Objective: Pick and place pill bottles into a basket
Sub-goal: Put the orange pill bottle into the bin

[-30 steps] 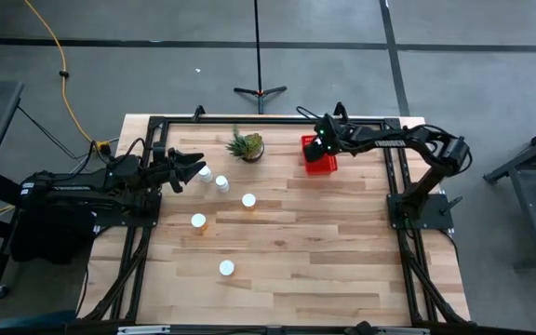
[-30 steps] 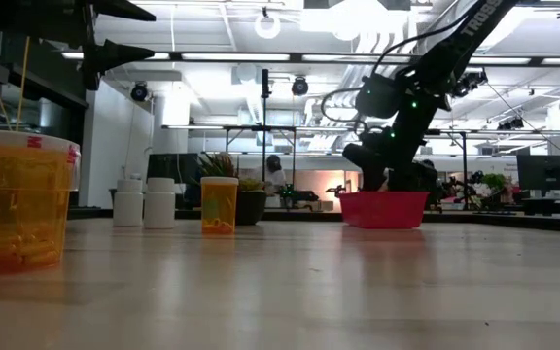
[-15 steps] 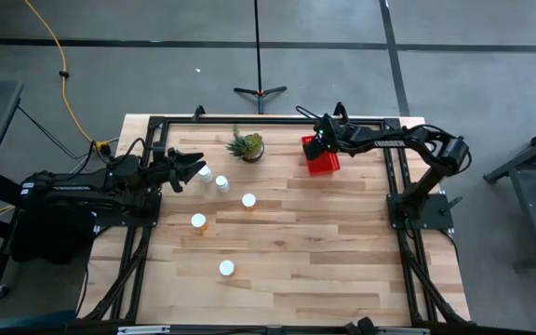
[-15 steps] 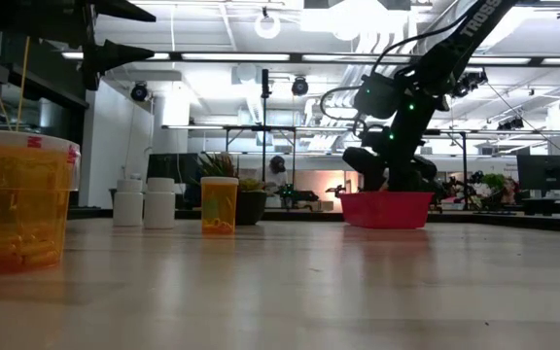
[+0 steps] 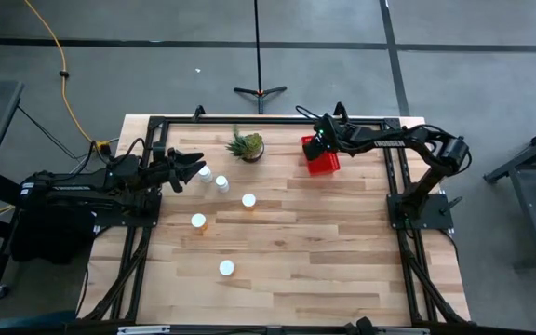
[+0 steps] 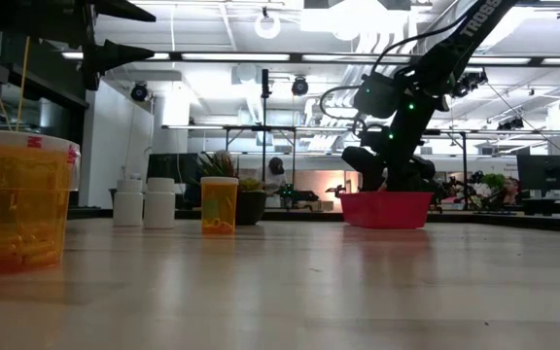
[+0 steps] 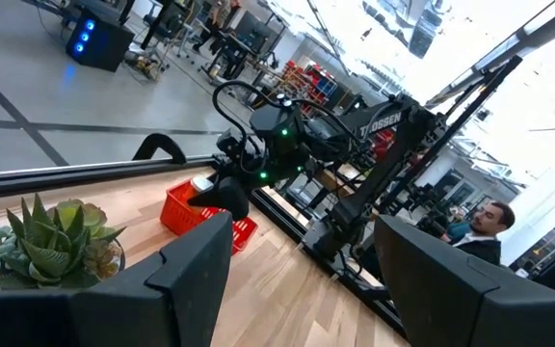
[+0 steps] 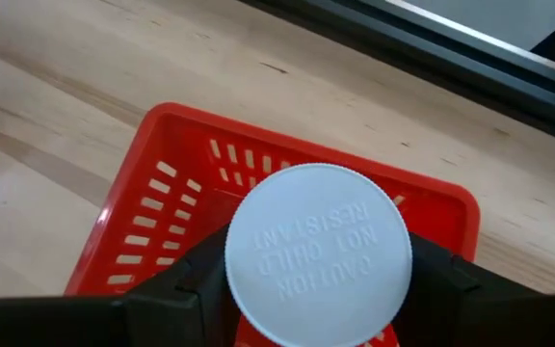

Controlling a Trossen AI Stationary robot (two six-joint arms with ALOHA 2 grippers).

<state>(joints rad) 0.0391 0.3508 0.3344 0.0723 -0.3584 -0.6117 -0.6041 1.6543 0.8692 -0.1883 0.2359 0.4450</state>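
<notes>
On the pale wooden desk (image 5: 287, 233), five small pill bottles, three orange translucent and two all white, with round white caps stand upright, long axes vertical, caps up. The nearest (image 5: 226, 268) sits toward 7 o'clock from the desk's middle; next come one (image 5: 198, 221) at 9 o'clock, one (image 5: 248, 200) at 10 o'clock, then the white pair (image 5: 221, 182) (image 5: 205, 173) just beside the left end effector (image 5: 194, 168), whose fingers are spread and hold nothing. At 1 o'clock, the right end effector (image 5: 321, 146) grips a sixth bottle (image 8: 318, 253), cap toward its wrist camera, axis vertical, directly above the small red perforated plastic basket (image 5: 321, 162). Since a second ago this end effector has shifted slightly over the basket, and the basket has shifted slightly too; the rest is unchanged.
</notes>
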